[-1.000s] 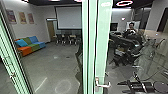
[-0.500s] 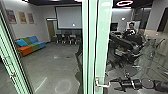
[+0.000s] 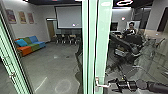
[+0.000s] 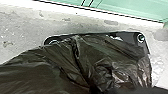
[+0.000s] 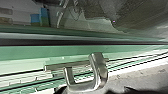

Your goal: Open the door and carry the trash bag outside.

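Nearest, in the L wrist view: crinkled black plastic trash bag (image 4: 107, 65), slack, spread over part of the robot's dark base plate (image 4: 131, 37), above pale grey floor (image 4: 22, 27). Creases fan out; no clear long axis, can't say which way it points. L gripper's hold on it: can't tell. Risk: loose plastic swings w/ the base, snags on the plate or drags, & prob. tears.

Next, R gripper (image 3: 110, 85), fingers apart, at the free end of the bent silver metal handle (image 5: 99, 71). Lever approx. level, pointing at the R arm (image 3: 156, 86). If they close off-centre, they could slip off the smooth metal or knock the glass. Pale-green-framed glass door (image 3: 103, 50) stands tall, long axis upright; pushed too early, latch might bind.

Far back: orange, green & blue sofa (image 3: 31, 47), plus a person (image 3: 130, 31) w/ the glass in btwn.
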`<state>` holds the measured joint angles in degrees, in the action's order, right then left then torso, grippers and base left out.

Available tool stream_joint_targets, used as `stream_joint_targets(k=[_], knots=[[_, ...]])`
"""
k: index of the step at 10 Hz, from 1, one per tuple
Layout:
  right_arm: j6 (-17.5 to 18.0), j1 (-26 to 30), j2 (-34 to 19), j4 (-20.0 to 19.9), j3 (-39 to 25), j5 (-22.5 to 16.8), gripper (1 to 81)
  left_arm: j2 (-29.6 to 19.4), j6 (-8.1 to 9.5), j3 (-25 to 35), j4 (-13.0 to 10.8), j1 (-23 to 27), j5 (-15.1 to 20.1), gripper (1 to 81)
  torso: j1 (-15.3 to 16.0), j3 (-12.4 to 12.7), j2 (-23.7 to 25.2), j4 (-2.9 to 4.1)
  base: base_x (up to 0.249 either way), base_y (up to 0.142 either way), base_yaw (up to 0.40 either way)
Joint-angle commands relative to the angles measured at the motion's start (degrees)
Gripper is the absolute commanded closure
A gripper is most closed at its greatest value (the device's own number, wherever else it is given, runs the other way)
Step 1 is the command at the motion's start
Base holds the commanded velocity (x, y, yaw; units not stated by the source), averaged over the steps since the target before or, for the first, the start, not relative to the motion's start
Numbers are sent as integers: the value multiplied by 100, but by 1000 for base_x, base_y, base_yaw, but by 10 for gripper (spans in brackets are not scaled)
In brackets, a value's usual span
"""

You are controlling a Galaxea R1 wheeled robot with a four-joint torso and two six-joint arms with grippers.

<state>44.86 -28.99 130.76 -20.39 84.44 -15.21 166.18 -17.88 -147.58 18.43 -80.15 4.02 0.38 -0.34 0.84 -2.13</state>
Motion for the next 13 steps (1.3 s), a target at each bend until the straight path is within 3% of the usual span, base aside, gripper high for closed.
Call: stream_joint_targets(k=[1,5,8,13], knots=[[137,855,111,-114,132,-105,10,-67,13,9,64,381,345,811,0,0,0,0,0,0,0],[198,679,639,-123,703,-149,10,-102,13,1,99,373,345,811,2,0,-2,0,0,0,0],[523,503,788,-105,1028,-157,10,-94,13,1,90,382,345,811,5,-2,-2,0,0,0,0],[752,582,1218,-87,1599,-377,10,-94,13,-52,99,382,345,811,5,-2,-2,0,0,0,0]])
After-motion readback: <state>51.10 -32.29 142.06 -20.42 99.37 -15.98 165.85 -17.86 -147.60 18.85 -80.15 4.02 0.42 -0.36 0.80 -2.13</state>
